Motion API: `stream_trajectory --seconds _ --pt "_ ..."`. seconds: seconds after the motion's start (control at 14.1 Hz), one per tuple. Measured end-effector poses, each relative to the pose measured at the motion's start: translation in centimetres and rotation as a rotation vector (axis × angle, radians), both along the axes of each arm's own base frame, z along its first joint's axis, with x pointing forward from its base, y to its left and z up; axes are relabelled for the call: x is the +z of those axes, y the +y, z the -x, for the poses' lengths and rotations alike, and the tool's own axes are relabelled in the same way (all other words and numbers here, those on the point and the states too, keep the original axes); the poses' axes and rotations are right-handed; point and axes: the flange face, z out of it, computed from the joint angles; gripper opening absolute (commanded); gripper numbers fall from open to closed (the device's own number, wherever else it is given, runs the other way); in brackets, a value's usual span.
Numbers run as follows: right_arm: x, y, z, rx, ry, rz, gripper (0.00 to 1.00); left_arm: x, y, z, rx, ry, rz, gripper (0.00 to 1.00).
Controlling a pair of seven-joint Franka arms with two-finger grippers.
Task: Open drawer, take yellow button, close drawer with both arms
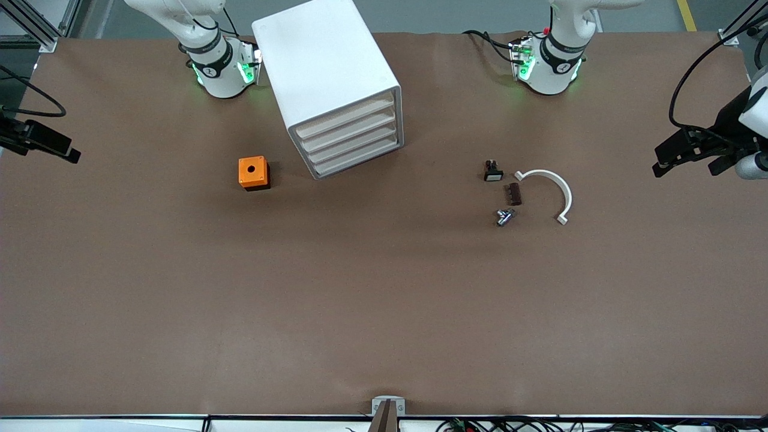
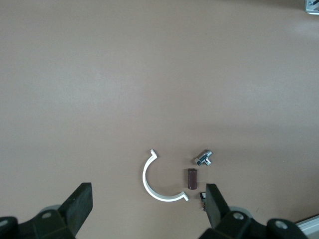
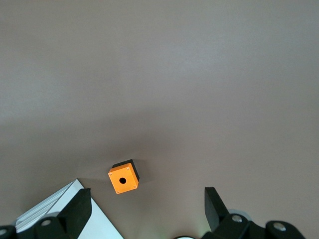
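The white cabinet stands between the two arm bases, and all of its stacked drawers are shut; its corner also shows in the right wrist view. The button is visible in the front view. My left gripper hangs open and empty over the left arm's end of the table, waiting. My right gripper waits open and empty over the right arm's end of the table.
An orange box with a black hole sits beside the cabinet toward the right arm's end. Toward the left arm's end lie a white arc, a brown strip, a metal fitting and a small black part with a white face.
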Motion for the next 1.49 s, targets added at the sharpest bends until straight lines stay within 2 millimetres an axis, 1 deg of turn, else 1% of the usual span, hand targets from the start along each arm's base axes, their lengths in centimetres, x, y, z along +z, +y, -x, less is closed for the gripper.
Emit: stream_trajectory --seconds 0.35,0.71,0.85,0.92,1.06,1.28,1.42,1.49 --pt "-0.1 0.0 -0.1 0.000 0.002 0.000 1.00 -0.5 -0.2 -0.2 0.012 0.012 0.001 1.00" --pt "-0.1 -0.2 0.0 -0.004 0.002 0.000 1.00 -1.3 -1.1 -0.4 -0.002 0.035 0.000 1.00" --pt "-0.1 -0.3 -0.1 -0.005 -0.001 0.001 1.00 -2.1 -1.6 -0.4 -0.018 0.071 -0.004 1.00" --pt "-0.1 -0.3 -0.1 -0.006 -0.003 0.001 1.00 -2.9 -2.2 -0.4 -0.038 0.099 -0.006 1.00" --pt "0.0 -0.3 -0.2 -0.007 -0.009 0.001 1.00 -4.6 -4.8 -0.6 -0.090 0.141 -0.007 1.00" --pt "0.1 -0.3 -0.3 -0.007 -0.023 0.002 1.00 -7.5 -9.9 -0.5 -0.172 0.216 0.046 1.00" --pt "0.1 -0.4 -0.4 -0.008 -0.027 0.002 1.00 -8.9 -12.3 -0.1 -0.205 0.261 0.102 1.00" --pt "0.0 -0.3 -0.5 -0.008 -0.027 0.002 1.00 -9.5 -13.2 0.1 -0.216 0.283 0.135 1.00"
